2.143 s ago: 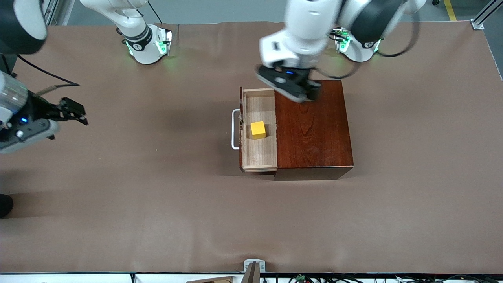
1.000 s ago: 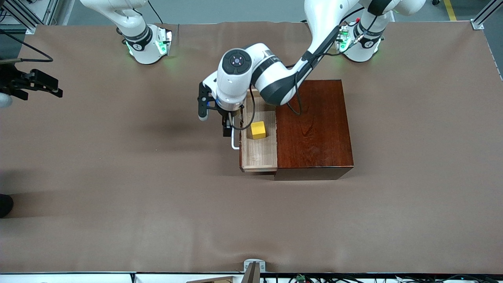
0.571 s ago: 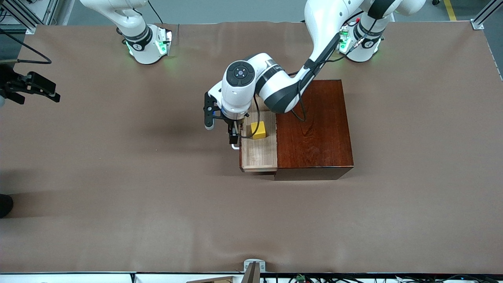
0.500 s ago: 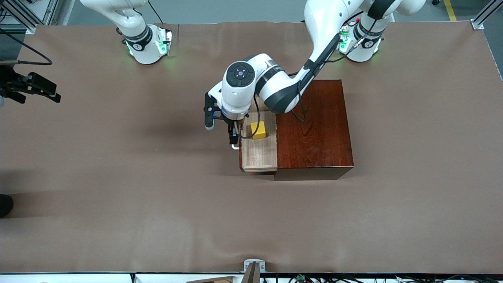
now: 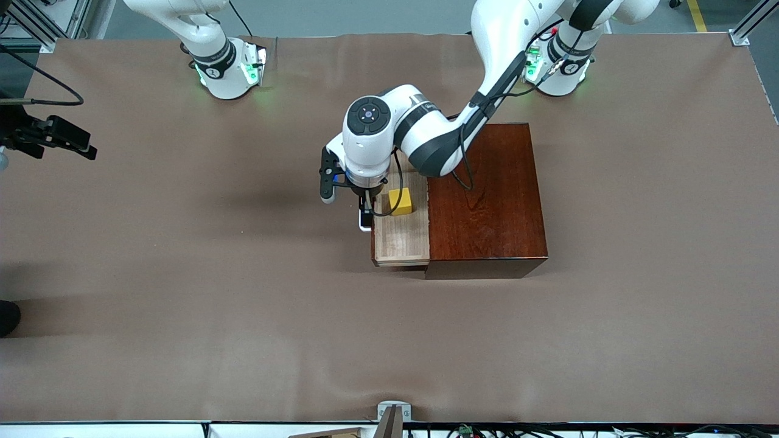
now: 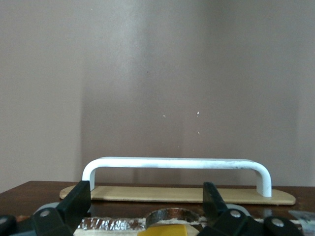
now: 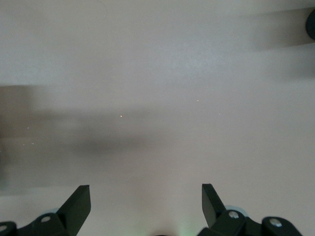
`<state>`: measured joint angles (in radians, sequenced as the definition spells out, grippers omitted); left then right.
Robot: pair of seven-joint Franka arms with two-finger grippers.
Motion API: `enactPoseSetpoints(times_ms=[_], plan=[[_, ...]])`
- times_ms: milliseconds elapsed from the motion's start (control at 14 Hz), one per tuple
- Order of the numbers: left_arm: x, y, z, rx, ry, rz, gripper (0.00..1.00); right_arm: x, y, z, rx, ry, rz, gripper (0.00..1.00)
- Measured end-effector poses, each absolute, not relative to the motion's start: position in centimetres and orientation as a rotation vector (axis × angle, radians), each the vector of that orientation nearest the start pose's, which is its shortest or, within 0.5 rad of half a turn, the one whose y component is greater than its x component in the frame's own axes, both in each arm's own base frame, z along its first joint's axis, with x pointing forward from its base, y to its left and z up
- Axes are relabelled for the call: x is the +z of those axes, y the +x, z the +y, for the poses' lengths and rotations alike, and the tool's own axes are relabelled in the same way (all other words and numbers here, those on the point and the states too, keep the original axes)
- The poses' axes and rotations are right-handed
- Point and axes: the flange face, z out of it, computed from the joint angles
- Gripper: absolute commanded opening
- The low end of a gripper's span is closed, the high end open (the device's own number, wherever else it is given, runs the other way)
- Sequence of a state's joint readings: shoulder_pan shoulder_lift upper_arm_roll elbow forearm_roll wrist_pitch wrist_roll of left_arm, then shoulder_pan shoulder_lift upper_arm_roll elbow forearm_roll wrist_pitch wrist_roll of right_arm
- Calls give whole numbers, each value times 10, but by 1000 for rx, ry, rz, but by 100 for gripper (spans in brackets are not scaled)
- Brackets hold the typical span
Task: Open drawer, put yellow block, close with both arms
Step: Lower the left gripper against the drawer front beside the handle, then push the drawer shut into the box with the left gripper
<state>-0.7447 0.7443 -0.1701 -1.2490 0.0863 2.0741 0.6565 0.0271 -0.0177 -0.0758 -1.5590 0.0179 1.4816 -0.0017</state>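
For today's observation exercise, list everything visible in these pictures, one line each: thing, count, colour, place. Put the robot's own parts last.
wooden box: one, dark reddish-brown, mid-table toward the left arm's end.
drawer: one, pale wood inside, pulled out of the box.
handle: one, white, on the drawer's front.
yellow block: one, yellow, lying in the drawer.
table cover: one, brown, under everything.
left gripper: one, black, fingers open, at the handle, over the drawer's front edge.
right gripper: one, black, fingers open, waiting over the right arm's end of the table.
arm bases: two, white, green-lit, along the robots' edge.

You had a yellow block (image 5: 400, 201) in the pale-wood drawer (image 5: 401, 240) of a glossy reddish-brown box (image 5: 484, 201); white handle (image 6: 175, 164).
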Motion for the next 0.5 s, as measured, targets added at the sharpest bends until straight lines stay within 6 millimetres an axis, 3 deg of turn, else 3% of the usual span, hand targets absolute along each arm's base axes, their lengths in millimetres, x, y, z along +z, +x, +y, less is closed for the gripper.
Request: enactPoseSetpoints(times_ms=[500], plan=[[337,496,-553,81,-2222,2198,100,633,541,-25,68,-3119,56,100]])
